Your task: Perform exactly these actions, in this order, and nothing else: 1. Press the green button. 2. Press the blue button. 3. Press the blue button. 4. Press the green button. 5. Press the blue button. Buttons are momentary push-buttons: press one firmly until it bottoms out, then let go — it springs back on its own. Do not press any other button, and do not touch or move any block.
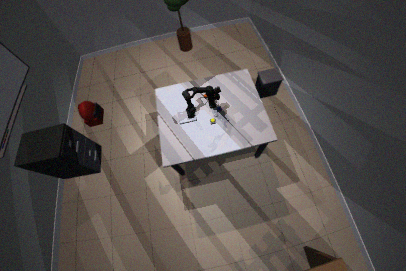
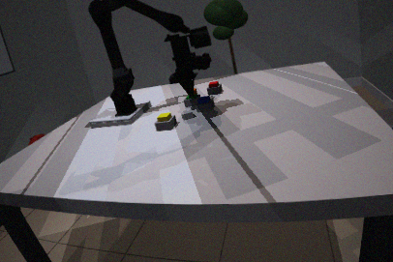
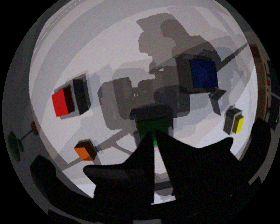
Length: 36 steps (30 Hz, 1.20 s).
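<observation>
The green button has a green cap on a dark base. My gripper is shut and empty, pointing down with its tips at the green cap; they appear to touch it. How far the cap is pressed down cannot be told. The blue button stands close beside the green one, its blue cap clear of the fingers. In the top view the arm hides the green button.
A red button stands behind. A yellow button stands nearer the front edge. A small orange block lies near the green button. A small grey block lies between the blue and yellow buttons.
</observation>
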Each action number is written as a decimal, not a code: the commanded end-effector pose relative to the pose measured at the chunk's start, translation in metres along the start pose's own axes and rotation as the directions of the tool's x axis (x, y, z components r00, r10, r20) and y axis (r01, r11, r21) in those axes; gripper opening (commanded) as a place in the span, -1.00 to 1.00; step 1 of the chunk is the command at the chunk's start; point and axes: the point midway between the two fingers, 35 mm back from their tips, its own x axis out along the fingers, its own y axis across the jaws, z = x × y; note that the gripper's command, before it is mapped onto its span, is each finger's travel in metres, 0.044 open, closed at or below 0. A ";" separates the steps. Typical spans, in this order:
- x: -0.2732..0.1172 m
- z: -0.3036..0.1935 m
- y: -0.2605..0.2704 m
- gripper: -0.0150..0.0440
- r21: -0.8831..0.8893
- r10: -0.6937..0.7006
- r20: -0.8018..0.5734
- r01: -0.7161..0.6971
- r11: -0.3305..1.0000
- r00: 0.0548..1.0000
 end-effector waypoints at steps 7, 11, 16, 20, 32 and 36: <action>-0.033 0.000 -0.001 -0.42 0.003 -0.004 -0.001 0.004 1.000 1.000; -0.051 0.001 0.000 -0.42 0.003 -0.004 -0.001 0.004 1.000 1.000; -0.095 0.000 0.000 -0.42 0.003 -0.004 -0.001 0.004 1.000 1.000; -0.095 0.000 0.000 -0.42 0.003 -0.004 -0.001 0.004 1.000 1.000; -0.096 0.062 -0.070 -0.42 0.003 -0.010 0.004 0.010 1.000 1.000; -0.094 0.062 -0.070 -0.42 0.003 -0.010 0.004 0.010 1.000 1.000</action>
